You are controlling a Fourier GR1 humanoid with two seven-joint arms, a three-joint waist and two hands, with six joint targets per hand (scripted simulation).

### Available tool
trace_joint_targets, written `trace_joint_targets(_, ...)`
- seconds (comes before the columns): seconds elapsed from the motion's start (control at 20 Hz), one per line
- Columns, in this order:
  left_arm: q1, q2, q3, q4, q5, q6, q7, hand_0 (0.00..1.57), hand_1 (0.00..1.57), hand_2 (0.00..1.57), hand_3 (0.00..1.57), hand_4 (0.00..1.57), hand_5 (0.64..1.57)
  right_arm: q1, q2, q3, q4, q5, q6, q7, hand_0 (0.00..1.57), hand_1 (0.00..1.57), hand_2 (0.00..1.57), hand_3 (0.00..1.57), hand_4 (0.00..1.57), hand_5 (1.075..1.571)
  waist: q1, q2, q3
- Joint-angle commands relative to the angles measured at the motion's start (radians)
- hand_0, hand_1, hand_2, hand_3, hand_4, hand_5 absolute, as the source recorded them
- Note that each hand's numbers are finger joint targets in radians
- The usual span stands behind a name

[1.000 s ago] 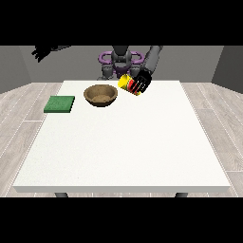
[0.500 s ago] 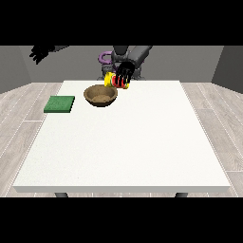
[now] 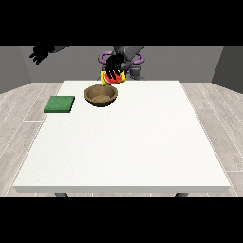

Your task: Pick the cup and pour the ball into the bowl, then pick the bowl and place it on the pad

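Robot hand at view's right wraps black fingers round yellow and red cup, holding it tipped on side just above far rim of brown bowl. Bowl sits on white surface near far edge. Green pad lies flat at left of bowl, apart from it. Ball not discernible. Other robot hand raised at view's upper left, off surface, holding nothing; its finger pose unclear.

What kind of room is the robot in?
Probably a plain test room for robot practice. There is just a big white table on a grey plank floor with bare grey walls, and a bowl and green pad.
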Motion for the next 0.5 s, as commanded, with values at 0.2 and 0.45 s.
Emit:
trace_joint_targets(0.2, 0.043, -0.002, -0.175, -0.192, -0.038, -0.3, 0.058, 0.33, 0.33, 1.28, 1.57, 1.09, 1.569, -0.014, 0.015, 0.014, 0.078, 0.029, 0.012, -0.061, 0.0, 0.0, 0.0, 0.33, 0.69, 1.549, -0.012, -0.031, -0.0005)
trace_joint_targets(0.45, 0.049, -0.002, -0.119, -0.18, -0.099, -0.305, 0.035, 0.0, 0.0, 1.06, 1.55, 1.11, 1.57, -0.034, 0.027, 0.032, -0.004, 0.011, -0.041, 0.03, 0.0, 0.0, 0.0, 0.14, 0.73, 1.546, -0.002, -0.018, -0.0014)
